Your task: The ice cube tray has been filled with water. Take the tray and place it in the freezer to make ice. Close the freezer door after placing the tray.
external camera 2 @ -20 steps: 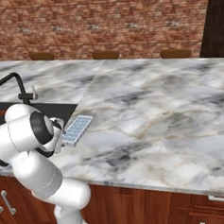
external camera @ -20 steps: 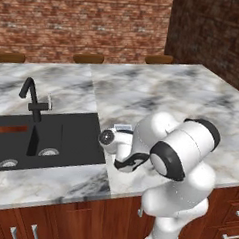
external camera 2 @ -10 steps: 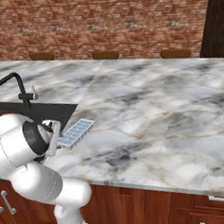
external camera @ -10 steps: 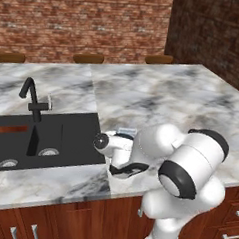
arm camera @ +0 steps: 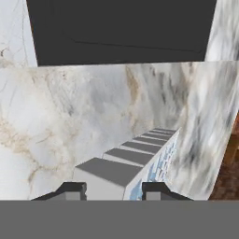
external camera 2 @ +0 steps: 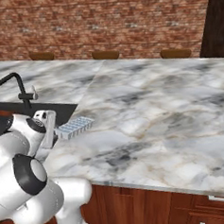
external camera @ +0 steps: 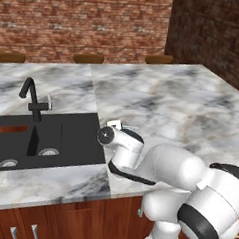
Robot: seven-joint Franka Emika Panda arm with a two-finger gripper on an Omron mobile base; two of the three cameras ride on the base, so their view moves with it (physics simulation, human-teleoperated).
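Hand view – fingers (arm camera: 114,190) straddle ice cube tray (arm camera: 135,158); right base – tray beside sink (external camera 2: 61,110).

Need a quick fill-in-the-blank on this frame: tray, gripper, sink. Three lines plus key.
1. The ice cube tray is held above the marble ____.
2. The gripper has one fingertip on each side of the ____.
3. The basin of the sink beside the tray is ____ in colour.

Missing words: counter; tray; black
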